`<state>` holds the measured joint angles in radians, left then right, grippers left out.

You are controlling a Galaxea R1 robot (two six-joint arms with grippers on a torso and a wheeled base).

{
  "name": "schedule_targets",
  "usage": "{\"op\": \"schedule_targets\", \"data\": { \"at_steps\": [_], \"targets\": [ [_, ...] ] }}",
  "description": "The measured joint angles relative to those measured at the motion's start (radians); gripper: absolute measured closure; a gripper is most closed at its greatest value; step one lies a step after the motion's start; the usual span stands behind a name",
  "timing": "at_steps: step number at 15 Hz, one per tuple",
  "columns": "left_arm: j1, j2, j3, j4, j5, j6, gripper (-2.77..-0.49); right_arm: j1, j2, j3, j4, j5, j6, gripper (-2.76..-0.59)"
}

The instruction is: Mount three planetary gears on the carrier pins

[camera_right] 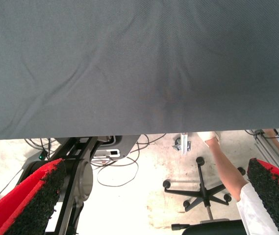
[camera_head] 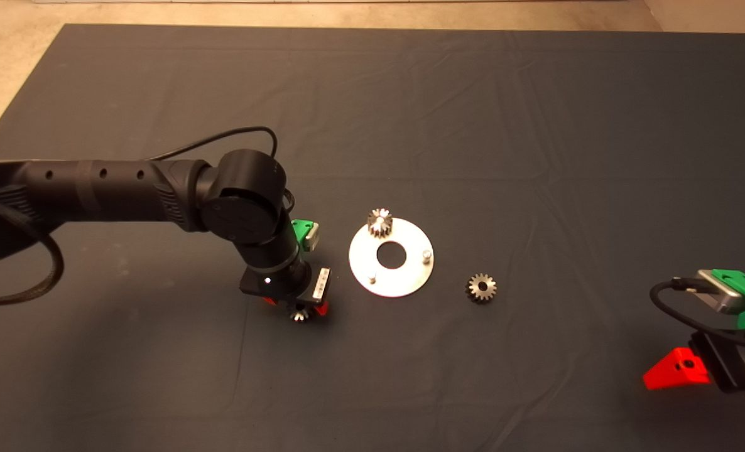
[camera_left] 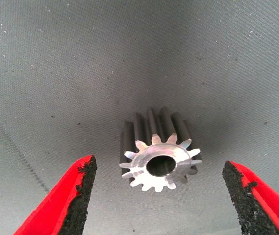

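Left wrist view: left gripper (camera_left: pixel 156 196) fingers apart around a gear (camera_left: pixel 159 154) on the mat (camera_left: pixel 80 58); right gripper (camera_right: pixel 154 200) parked, open.

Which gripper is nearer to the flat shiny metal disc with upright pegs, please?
Left. The left gripper hovers just beside the disc; the right gripper waits at the mat's edge.
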<state>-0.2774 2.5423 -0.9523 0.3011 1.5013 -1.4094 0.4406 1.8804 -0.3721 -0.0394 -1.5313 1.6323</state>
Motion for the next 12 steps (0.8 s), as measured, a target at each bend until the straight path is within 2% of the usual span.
{"op": "schedule_targets", "data": {
  "at_steps": [2, 7, 12],
  "targets": [
    [0.0, 0.001, 0.004, 0.0, 0.0, 0.0, -1.8, 0.0, 0.0, 0.0, 0.0, 0.0, 0.0, -2.75],
    [0.009, 0.001, 0.005, 0.0, -0.002, 0.0, -1.52, 0.0, 0.0, 0.0, 0.0, 0.0, 0.0, -2.75],
    [0.02, 0.003, 0.003, 0.0, -0.003, -0.004, -1.51, 0.0, 0.0, 0.0, 0.0, 0.0, 0.0, -2.75]
  ]
}}
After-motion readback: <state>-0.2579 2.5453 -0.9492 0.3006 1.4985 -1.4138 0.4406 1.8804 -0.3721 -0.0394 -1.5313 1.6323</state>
